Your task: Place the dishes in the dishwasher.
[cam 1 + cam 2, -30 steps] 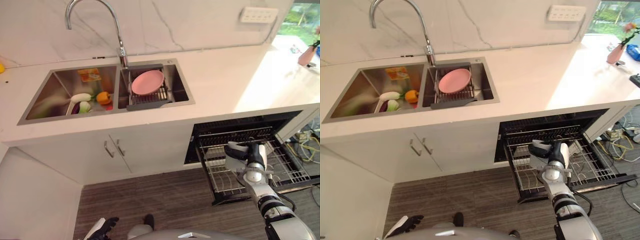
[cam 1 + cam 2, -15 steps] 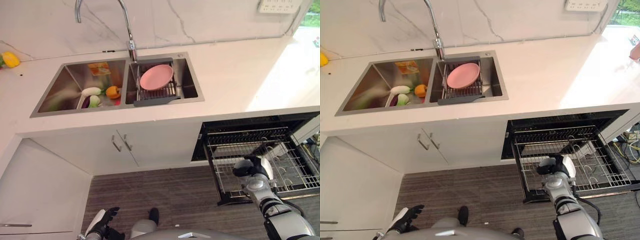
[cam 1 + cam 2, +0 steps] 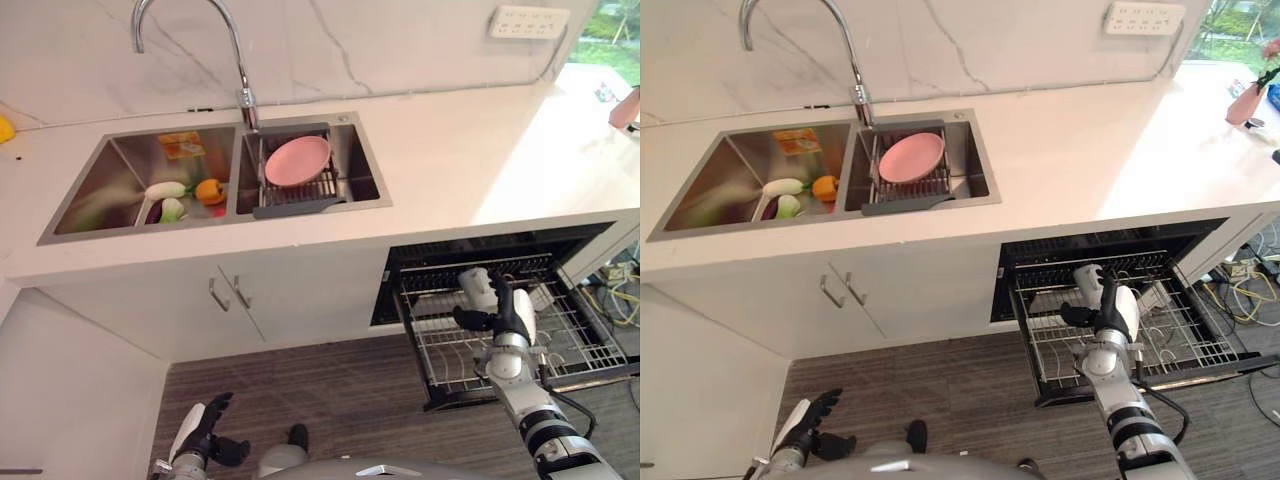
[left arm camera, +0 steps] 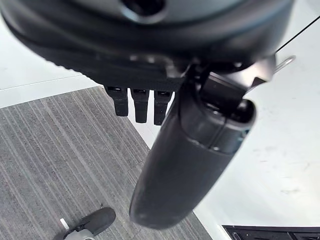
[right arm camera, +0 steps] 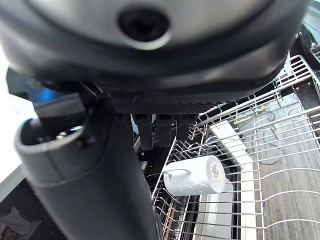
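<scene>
While the dishwasher rack (image 3: 580,340) stands pulled out under the counter's right end, the right hand (image 3: 505,312) hovers over the rack's middle part with its fingers straight and nothing between them. A white mug (image 5: 194,176) lies on its side on the wires near the middle of the rack's back edge, just beyond the fingertips and apart from them; from the head it shows as a white cylinder (image 3: 476,289) just past the hand. A flat white piece (image 5: 235,145) shows through the rack wires below the mug.

Up on the counter (image 3: 450,160), the double sink (image 3: 95,215) sits toward the left end. Its right basin holds a dark drain rack (image 3: 297,195) with a pink plate (image 3: 297,161) lying tilted in it, below the tap (image 3: 190,40). Its left basin holds an orange pepper (image 3: 208,192), a white vegetable (image 3: 163,191) and a green one (image 3: 171,211) near the divider.

Low by the wooden floor (image 3: 330,400), the left hand (image 3: 205,430) hangs with fingers relaxed and spread, holding nothing.
</scene>
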Robot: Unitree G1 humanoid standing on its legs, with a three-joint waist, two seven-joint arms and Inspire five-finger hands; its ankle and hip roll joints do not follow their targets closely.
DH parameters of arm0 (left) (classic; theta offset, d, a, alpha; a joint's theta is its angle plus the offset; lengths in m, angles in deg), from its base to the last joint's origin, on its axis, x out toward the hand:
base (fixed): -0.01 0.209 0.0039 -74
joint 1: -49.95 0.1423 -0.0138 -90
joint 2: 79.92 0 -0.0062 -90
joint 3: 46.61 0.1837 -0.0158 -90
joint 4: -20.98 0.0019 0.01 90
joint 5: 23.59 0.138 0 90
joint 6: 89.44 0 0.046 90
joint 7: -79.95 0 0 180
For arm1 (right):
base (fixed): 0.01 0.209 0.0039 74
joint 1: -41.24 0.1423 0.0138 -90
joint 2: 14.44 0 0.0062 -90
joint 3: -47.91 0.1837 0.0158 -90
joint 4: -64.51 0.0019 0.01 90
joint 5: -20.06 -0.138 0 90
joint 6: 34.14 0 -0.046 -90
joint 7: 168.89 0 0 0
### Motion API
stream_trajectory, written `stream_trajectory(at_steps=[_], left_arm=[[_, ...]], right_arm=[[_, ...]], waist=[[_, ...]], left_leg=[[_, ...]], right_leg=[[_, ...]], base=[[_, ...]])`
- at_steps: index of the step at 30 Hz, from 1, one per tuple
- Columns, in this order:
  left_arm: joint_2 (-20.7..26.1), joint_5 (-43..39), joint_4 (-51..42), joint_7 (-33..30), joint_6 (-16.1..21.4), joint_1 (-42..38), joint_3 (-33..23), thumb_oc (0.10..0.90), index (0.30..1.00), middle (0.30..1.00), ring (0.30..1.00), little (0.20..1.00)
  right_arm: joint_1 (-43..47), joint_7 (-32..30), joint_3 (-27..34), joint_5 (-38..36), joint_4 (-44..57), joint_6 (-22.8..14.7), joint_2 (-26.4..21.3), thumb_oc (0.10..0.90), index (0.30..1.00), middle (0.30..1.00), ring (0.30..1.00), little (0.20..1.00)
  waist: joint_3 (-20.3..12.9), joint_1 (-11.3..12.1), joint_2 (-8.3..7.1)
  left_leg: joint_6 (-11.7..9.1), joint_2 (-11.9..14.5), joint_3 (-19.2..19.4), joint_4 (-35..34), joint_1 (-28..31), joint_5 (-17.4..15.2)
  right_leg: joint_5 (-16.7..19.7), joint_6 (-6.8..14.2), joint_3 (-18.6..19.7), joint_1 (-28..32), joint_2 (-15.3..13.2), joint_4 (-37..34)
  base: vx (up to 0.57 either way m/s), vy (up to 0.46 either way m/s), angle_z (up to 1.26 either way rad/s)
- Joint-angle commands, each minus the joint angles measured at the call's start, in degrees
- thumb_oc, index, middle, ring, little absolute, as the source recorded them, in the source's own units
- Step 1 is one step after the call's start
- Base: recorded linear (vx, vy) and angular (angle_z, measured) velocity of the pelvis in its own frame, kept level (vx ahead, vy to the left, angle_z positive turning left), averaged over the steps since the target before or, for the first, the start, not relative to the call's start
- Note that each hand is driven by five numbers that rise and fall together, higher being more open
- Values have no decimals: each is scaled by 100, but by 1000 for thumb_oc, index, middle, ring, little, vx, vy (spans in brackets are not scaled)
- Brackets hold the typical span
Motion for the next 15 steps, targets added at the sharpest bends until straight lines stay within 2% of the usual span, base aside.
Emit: stream_trajectory(at_steps=[1,2,3,4,6,8,10,12,13,15], left_arm=[[91,-270,-221,-293,176,-131,-257,800,900,900,900,900],[-46,-444,-36,-281,102,-217,-353,800,900,900,900,900],[-273,-625,574,-132,-70,-633,-252,800,900,900,900,900],[-325,-542,800,-143,-127,-782,-205,800,900,900,900,900],[-435,-562,993,-192,-172,-878,-287,800,900,900,900,900],[-540,-523,1303,-266,-219,-913,-413,800,900,900,900,900],[-630,-560,1556,-375,-251,-996,-460,800,900,900,900,900],[-710,-811,1694,-497,-299,-1082,-589,800,900,900,900,900],[-864,-1269,1772,-571,-397,-1100,-769,800,900,900,900,900],[-945,-1461,1813,-571,-423,-1114,-812,800,900,900,900,900]], right_arm=[[-214,-211,413,-234,1420,-543,-210,800,900,900,900,900],[-684,-216,643,-189,2525,-735,-75,800,900,900,900,900],[-991,-168,755,-179,3854,-988,129,800,900,900,900,900],[-1026,-201,817,-147,4119,-977,131,800,900,900,900,900],[-1005,-216,843,-185,4297,-980,139,800,900,900,900,900],[-998,-250,882,-152,4576,-1011,170,800,900,900,900,900],[-940,-307,902,-149,4659,-1092,154,800,900,900,900,900],[-919,-370,920,-248,4736,-1139,162,800,900,900,900,900],[-961,-419,976,-338,4759,-1096,172,800,900,900,900,900],[-929,-454,1004,-337,4751,-1052,193,800,900,900,900,900]], waist=[[-153,-15,-46],[-153,-126,-46],[-33,-436,-75],[4,-554,-94],[76,-709,-89],[61,-813,-35],[-8,-875,10],[-57,-908,40],[-108,-912,101],[-149,-922,141]], left_leg=[[-244,276,187,753,3,-739],[-274,348,239,700,48,-677],[-436,444,446,1159,-196,-674],[-454,518,691,1470,-362,-701],[-504,782,1138,1837,-506,-531],[-513,945,1388,1594,-335,-535],[-580,1068,1381,1199,-216,-424],[-562,1132,1287,864,-250,-183],[-543,1085,1124,705,-198,-234],[-511,1015,1034,695,-190,-324]], right_leg=[[-928,-154,306,16,49,176],[-971,-183,351,-1,113,170],[-1137,-234,541,-32,175,134],[-1153,-248,518,-28,142,129],[-1128,-239,530,-34,75,135],[-1010,-136,613,-74,-15,149],[-895,36,677,-182,-164,205],[-714,148,605,-286,-358,260],[-617,273,636,-347,-552,393],[-577,340,657,-388,-669,467]], base=[[-102,-80,0],[-192,-177,6],[-163,-135,8],[-176,-40,10],[-94,166,4],[-9,284,-37],[-21,355,-23],[-55,483,-10],[12,445,-4],[35,373,7]])
